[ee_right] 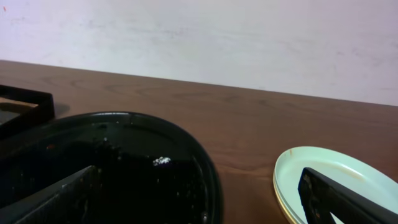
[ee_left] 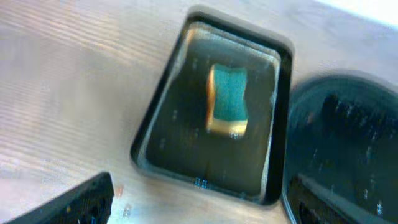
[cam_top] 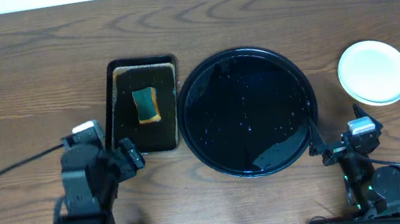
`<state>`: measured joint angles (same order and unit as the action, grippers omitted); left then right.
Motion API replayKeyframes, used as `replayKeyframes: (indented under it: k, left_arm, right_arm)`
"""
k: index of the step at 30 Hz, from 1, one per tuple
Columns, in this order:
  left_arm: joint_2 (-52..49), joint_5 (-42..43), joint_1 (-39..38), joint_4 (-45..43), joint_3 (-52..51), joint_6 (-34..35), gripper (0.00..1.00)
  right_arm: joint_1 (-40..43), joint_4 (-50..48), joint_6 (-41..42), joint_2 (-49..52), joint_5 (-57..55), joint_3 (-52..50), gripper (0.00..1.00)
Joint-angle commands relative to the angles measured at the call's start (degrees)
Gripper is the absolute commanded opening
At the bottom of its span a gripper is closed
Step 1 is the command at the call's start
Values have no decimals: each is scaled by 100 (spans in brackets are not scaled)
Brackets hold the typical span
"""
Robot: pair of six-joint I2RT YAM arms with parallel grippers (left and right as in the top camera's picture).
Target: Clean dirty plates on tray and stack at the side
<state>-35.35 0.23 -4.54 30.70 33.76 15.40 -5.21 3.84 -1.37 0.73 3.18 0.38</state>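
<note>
The plates lie stacked on the bare wood to the right of the round black tray. The top one is pale blue and looks clean. In the right wrist view the plates show a pale yellow rim under the top plate. The tray holds no plate, only water drops. My right gripper is open near the front edge, between tray and stack, with nothing in it. My left gripper hangs open by the front left corner of the rectangular tray, holding nothing.
A small rectangular black tray with shallow water and a green and yellow sponge stands left of the round tray. Cables run along the front edge. A pale wall closes the far side.
</note>
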Motion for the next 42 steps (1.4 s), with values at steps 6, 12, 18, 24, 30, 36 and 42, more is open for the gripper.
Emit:
replayKeyframes:
  k: [6, 12, 18, 24, 30, 36, 42]
  left_arm:
    - [1832, -201, 68, -1764, -2157, -55, 90]
    - [2900, -267, 175, -3042, -3237, -59, 90]
    - [3543, -278, 396, -3058, -3353, -509, 90]
    - [3528, -177, 400, -2662, -3353, -592, 90]
    - [3508, -177, 398, -2664, -3353, -592, 90]
    - [3508, -177, 398, -2664, -3353, -592, 90]
    - [3508, -177, 398, -2664, -3353, -592, 90]
  right_arm:
    - [-44, 24, -85, -31, 7, -7, 99]
    - [-44, 24, -85, -31, 7, -7, 99]
    - [-44, 24, -85, -31, 7, -7, 99]
    - [-44, 24, -85, -31, 7, -7, 99]
    - [-44, 24, -85, -28, 7, -7, 99]
    - [-44, 24, -85, -31, 7, -7, 99]
    - [-44, 24, -85, -28, 7, -7, 99]
